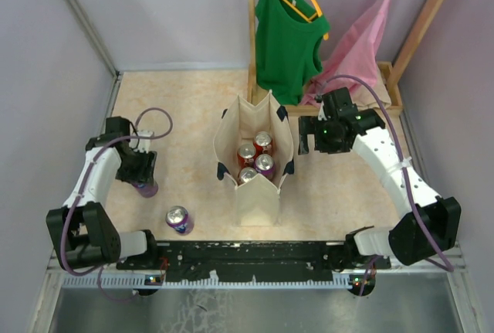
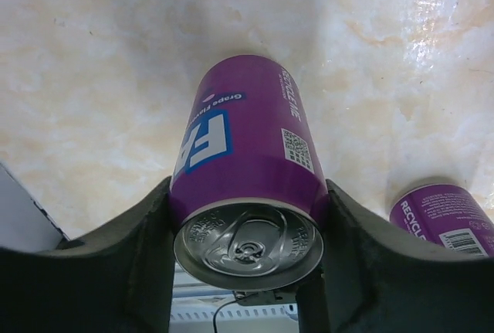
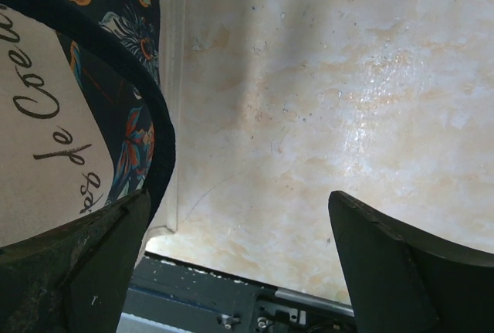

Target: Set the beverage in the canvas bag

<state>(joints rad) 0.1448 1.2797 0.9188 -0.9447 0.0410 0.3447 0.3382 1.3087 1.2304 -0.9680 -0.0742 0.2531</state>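
Grape can [image 2: 247, 132] looks clamped in the left gripper [image 2: 248, 202]; lift it straight up and clear the canvas bag [image 1: 258, 202] rim before lowering. Right gripper [image 3: 239, 198] hangs open, holding nothing.

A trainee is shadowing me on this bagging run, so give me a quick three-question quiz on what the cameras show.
1. How many cans stand inside the canvas bag: A two, B four, C six?
2. True or false: the right gripper holds a can.
3. Fill in the colour: the left gripper clasps a ____ can.
Key: 1 B. 2 False; it is open and empty, beside the bag. 3 Purple can.
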